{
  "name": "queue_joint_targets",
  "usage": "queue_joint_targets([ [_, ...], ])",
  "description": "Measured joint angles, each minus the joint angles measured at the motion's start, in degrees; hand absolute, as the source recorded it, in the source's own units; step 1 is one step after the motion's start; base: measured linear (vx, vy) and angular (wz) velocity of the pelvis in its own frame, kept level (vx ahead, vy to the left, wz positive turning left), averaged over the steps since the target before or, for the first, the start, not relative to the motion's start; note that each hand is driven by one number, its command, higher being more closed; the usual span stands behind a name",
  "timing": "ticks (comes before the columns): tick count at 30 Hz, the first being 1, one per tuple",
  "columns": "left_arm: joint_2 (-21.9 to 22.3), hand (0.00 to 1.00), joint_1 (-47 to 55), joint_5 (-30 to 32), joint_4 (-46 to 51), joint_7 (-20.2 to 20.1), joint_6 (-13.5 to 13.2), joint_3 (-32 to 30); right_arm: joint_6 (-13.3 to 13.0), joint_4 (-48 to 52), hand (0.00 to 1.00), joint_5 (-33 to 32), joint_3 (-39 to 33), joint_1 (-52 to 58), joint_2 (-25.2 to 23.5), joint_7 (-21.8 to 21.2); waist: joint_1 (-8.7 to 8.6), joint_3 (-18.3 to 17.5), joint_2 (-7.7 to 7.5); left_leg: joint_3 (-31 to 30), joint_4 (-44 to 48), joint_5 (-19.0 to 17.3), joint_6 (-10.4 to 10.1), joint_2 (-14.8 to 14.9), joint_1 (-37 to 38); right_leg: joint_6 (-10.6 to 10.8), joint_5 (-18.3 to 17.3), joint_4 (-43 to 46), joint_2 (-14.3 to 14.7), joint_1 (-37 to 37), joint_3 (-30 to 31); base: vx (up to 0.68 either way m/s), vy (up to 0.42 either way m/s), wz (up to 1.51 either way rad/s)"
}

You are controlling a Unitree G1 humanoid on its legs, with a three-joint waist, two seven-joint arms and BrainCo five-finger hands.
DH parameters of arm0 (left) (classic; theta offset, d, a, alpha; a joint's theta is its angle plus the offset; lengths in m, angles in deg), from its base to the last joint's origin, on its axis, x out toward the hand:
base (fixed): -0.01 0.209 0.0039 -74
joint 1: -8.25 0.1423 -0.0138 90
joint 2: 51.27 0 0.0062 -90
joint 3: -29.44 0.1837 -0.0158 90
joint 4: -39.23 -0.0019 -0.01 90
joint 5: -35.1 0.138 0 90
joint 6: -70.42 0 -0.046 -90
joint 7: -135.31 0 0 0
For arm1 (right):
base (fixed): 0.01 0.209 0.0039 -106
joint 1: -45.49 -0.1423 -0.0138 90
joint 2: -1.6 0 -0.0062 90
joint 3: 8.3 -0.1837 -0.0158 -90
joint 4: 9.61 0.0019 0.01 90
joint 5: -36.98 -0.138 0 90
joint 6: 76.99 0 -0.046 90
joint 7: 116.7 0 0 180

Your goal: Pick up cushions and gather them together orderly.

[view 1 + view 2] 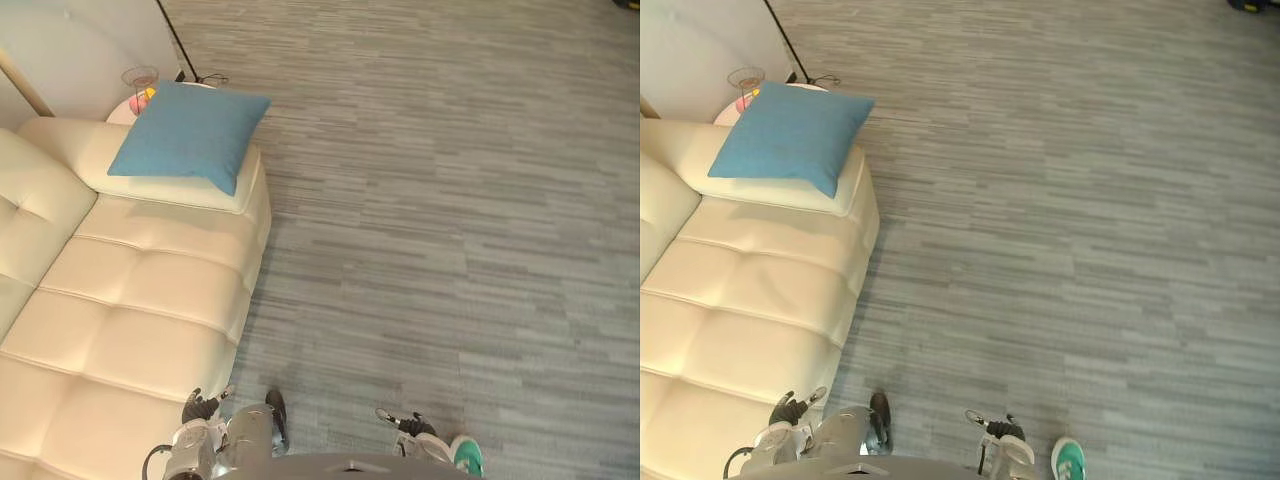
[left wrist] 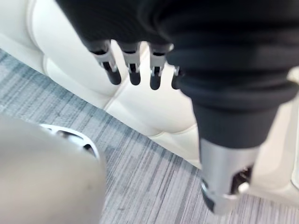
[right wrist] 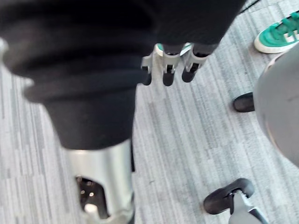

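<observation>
One blue square fabric cushion [image 1: 190, 135] lies flat on the broad armrest at the far end of the cream tufted leather sofa [image 1: 150, 300]. It is well apart from both hands. The left robot hand [image 1: 200, 406] hangs by the sofa's near front edge. The right robot hand [image 1: 408, 425] hangs over the grey striped carpet floor [image 1: 450, 200]. Both are released, their fingers [image 2: 133, 70] loose and holding nothing. The cushion is nearly square, so no long axis shows; its edges run roughly along the armrest. One green-and-white shoe [image 1: 467, 455] of a person stands beside the right robot hand.
</observation>
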Motion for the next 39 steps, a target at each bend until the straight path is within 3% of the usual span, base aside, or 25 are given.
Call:
queue_joint_targets([
  [1, -0.1, 0.0, -0.1, 0.0, -0.5, 0.1, 0.0, 0.0, -0.1, 0.2, 0.0, 0.0, 0.2, 0.0, -0.1, 0.0, -0.07, 0.1, -0.04, 0.1, -0.7, -0.9, 0.0, -0.2, 1.2, 1.1, 0.9, 5.8, -0.6, -2.3, 0.6, 0.42, 0.176, -0.1],
  [2, -0.8, 0.0, -0.2, 0.0, -1.4, 0.1, 0.1, 0.4, -0.3, 0.4, 0.0, -0.1, 1.1, 0.0, -0.2, -0.1, -0.57, 0.3, -0.21, 0.0, -1.5, -1.4, 0.1, -0.6, 3.1, 3.5, 2.9, 17.1, -1.7, -7.0, 2.1, 0.39, 0.14, 0.05],
  [3, -1.8, 0.0, -0.2, 0.0, -2.6, 0.2, 0.2, 1.4, -0.4, 1.6, 0.0, 0.0, 1.9, -0.1, 0.2, 0.0, -1.55, 0.6, -0.55, 0.0, -2.9, -1.8, 0.2, -1.3, 6.9, 3.8, 3.0, 29.0, -2.9, -12.2, 2.3, 0.37, 0.117, 0.14],
  [6, -2.2, 0.0, -0.1, 0.0, -3.7, 0.4, 0.9, 2.0, -0.5, 2.1, 0.0, 0.0, 2.0, 0.4, 1.2, 0.0, -2.28, 1.3, 0.19, -0.9, -8.9, -2.2, -0.2, -1.6, 16.3, 2.0, 0.1, 35.5, -3.7, -18.9, -3.4, 0.35, 0.062, 0.15],
  [7, -2.3, 0.0, -0.1, 0.0, -4.1, 0.5, 0.9, 2.0, -0.6, 1.9, 0.0, 0.0, 1.8, 0.4, 1.2, 0.0, -2.33, 1.5, 0.1, -1.2, -9.9, -2.3, -0.3, -1.6, 17.4, 1.4, -0.7, 34.3, -3.4, -19.9, -4.2, 0.33, -0.022, 0.3],
  [9, -2.1, 0.0, -0.1, 0.1, -4.7, 0.5, 1.1, 1.4, -0.6, 1.4, 0.0, 0.0, 0.4, 0.7, 1.6, 0.0, -2.95, 1.5, 0.14, -2.7, -12.7, -2.6, -0.8, -1.3, 20.3, 0.2, -3.0, 21.8, -1.5, -22.9, -6.9, 0.3, -0.089, 0.44],
  [11, -1.7, 0.0, -0.4, 0.1, -4.9, 0.5, 1.2, 0.2, -0.6, 1.5, 0.0, -0.4, -1.2, 0.7, 1.6, 0.0, -3.28, 2.1, 0.71, -4.1, -14.1, -3.7, -2.3, -0.5, 22.2, -1.1, -1.5, 10.0, 0.3, -25.1, -7.1, 0.32, -0.165, 0.33],
  [13, -1.4, 0.0, -0.8, 0.2, -5.3, 0.5, 1.2, -0.2, -0.6, 1.6, 0.0, -0.6, -1.4, 0.4, 1.8, 0.0, -3.42, 2.5, 1.25, -4.7, -14.3, -4.9, -3.9, 0.9, 23.2, -1.9, 2.2, 1.8, 1.6, -26.4, -7.2, 0.3, -0.217, 0.2],
  [15, -1.1, 0.0, -1.4, 0.8, -5.5, 0.4, 1.3, -0.4, -0.6, 2.0, 0.0, -1.2, -2.2, 0.2, 1.6, 0.0, -3.7, 3.4, 1.47, -6.4, -14.8, -8.1, -6.6, 3.4, 26.2, -1.7, 11.8, -7.1, 1.9, -26.3, -7.8, 0.44, -0.363, 0.35],
  [16, -0.7, 0.0, -1.6, 0.9, -5.9, 0.4, 1.3, -0.7, -0.5, 2.0, 0.0, -1.1, -2.6, 0.2, 1.5, 0.0, -3.52, 3.4, 1.85, -7.0, -14.9, -9.0, -7.1, 4.3, 27.1, -3.7, 13.6, -6.1, 2.8, -25.8, -8.4, 0.41, -0.301, 0.28],
  [17, 0.1, 0.0, -2.3, 1.4, -6.6, 0.1, 1.3, -1.4, -0.6, 2.3, 0.0, -1.0, -3.1, -0.2, 2.1, 0.1, -2.95, 3.7, 3.02, -7.8, -15.0, -8.5, -6.7, 5.5, 27.8, -3.5, 9.2, -2.1, 3.5, -26.2, -9.3, 0.41, -0.295, 0.22],
  [19, 1.0, 0.0, -2.1, 1.9, -6.5, -0.2, 1.1, -1.5, -0.7, 3.8, 0.0, -1.1, -4.9, 0.2, 1.7, 0.0, -3.37, 3.9, 3.28, -10.1, -14.6, -5.2, -7.5, 5.5, 29.1, -4.2, 0.8, 7.4, 1.9, -28.0, -9.6, 0.4, -0.308, 0.26],
  [21, 1.7, 0.0, -1.5, 1.9, -6.4, -0.2, 1.2, -1.4, -0.7, 3.8, 0.0, -1.0, -5.2, 0.2, 1.9, 0.0, -3.42, 3.0, 4.32, -12.0, -11.4, -3.9, -7.0, 6.7, 28.6, -4.5, -2.5, 9.0, 2.4, -26.9, -10.6, 0.39, -0.249, 0.23],
  [23, 1.8, 0.0, -1.4, 1.9, -5.6, -0.4, 1.2, -1.3, -0.5, 3.8, 0.0, -1.1, -5.4, 0.5, 2.0, 0.0, -4.16, 2.6, 5.25, -16.4, 2.2, -2.3, -9.8, 8.5, 23.0, -4.9, -4.8, 8.7, 2.7, -23.3, -13.2, 0.52, -0.298, 0.53],
  [24, 2.1, 0.0, -1.3, 1.9, -4.5, -0.4, 1.3, -1.5, -0.4, 3.8, 0.0, -1.1, -5.3, 1.2, 2.1, 0.0, -4.27, 2.7, 5.56, -20.2, 16.0, 2.4, -13.9, 9.7, 17.0, -5.7, -5.8, 7.9, 3.5, -19.8, -14.9, 0.4, -0.165, 0.45],
  [25, 2.2, 0.0, -0.7, 1.8, -3.0, -0.3, 1.3, -1.6, -0.3, 3.7, 0.0, -1.1, -5.0, 1.4, 2.4, 0.0, -3.47, 2.7, 5.63, -21.1, 26.4, 4.9, -15.6, 10.6, 12.6, -6.4, -6.5, 6.9, 4.2, -17.2, -15.6, 0.39, -0.129, 0.25],
  [26, 2.3, 0.0, -0.6, 1.8, -2.8, -0.4, 1.2, -1.6, -0.3, 3.6, 0.0, -1.1, -4.9, 1.4, 2.5, 0.1, -3.29, 2.7, 5.78, -20.9, 29.4, 5.0, -15.5, 10.9, 11.3, -6.4, -6.6, 6.4, 4.5, -16.3, -15.6, 0.38, -0.064, -0.07],
  [27, 2.1, 0.0, -0.6, 1.7, -1.8, -0.3, 1.2, -1.7, -0.2, 3.5, 0.0, -1.1, -4.5, 1.3, 2.5, 0.1, -3.04, 2.9, 5.69, -17.9, 37.8, 4.3, -12.9, 11.8, 6.4, -6.1, -6.7, 2.8, 5.4, -11.8, -15.6, 0.3, -0.039, -0.07],
  [30, 1.7, 0.0, -0.6, 0.5, -0.3, -0.3, 1.1, -1.2, 0.4, 2.9, 0.0, -1.1, -4.0, 1.3, 2.3, 0.2, -1.97, 3.1, 5.02, -9.9, 38.5, -0.5, -8.0, 12.0, -1.2, -3.9, -5.3, -4.6, 4.7, -3.8, -15.4, 0.42, 0.036, -0.03],
  [31, 1.7, 0.0, -0.5, 0.5, -0.1, -0.3, 1.1, -1.1, 0.3, 2.6, 0.0, -1.1, -4.0, 1.2, 2.3, 0.1, -1.82, 3.2, 4.86, -8.4, 36.8, -1.4, -7.8, 12.0, -2.0, -3.4, -5.1, -5.1, 4.2, -3.0, -15.4, 0.43, 0.161, -0.1],
  [33, 1.4, 0.0, -0.5, 0.5, 0.5, -0.2, 1.0, -0.7, 0.5, 1.8, 0.0, -1.2, -4.2, 0.8, 2.3, 0.1, -1.74, 3.4, 4.49, -1.4, 17.9, -3.2, -6.9, 10.2, -3.4, -2.6, -4.8, -5.0, 2.1, -0.3, -14.3, 0.37, 0.206, -0.04],
  [34, 2.1, 0.0, 0.0, 0.6, 0.3, -0.2, 1.0, 0.4, 0.7, 2.5, 0.0, -1.2, -4.2, 1.3, 2.8, 0.1, -1.7, 2.6, 5.77, 0.5, 4.8, 4.5, -3.4, 9.3, -3.2, -0.5, -5.3, -4.5, 3.3, -0.1, -13.1, 0.36, 0.225, 0.19],
  [35, 0.9, 0.0, -0.3, 0.1, 0.5, -0.3, 0.5, 0.2, 1.2, 2.3, 0.0, -1.2, -3.9, 1.6, 1.7, 0.1, -1.48, 2.0, 3.2, 1.4, 3.1, 4.5, -2.8, 6.9, -2.0, 0.0, -5.8, -5.5, 1.3, 0.1, -9.5, 0.31, 0.173, 0.31],
  [38, 0.0, 0.0, -0.4, 0.5, 0.6, -0.3, 0.5, -0.4, 1.2, 2.4, 0.0, -1.1, -3.0, 1.1, -0.6, 0.1, -0.63, 1.6, 0.54, 1.0, -2.0, 5.5, -2.2, 3.3, -0.3, -1.6, -2.9, -12.3, 2.6, 1.1, -5.9, 0.25, 0.093, 0.29],
  [39, 0.2, 0.0, -0.4, 0.5, 0.5, -0.3, 0.5, -0.8, 1.2, 1.6, 0.0, -1.1, -3.0, 0.3, -0.5, 0.1, -0.35, 1.7, 0.61, 0.9, -2.5, 5.3, -1.8, 2.4, 0.7, -1.6, -1.1, -13.9, 2.3, 2.8, -5.7, 0.23, 0.039, 0.18],
])
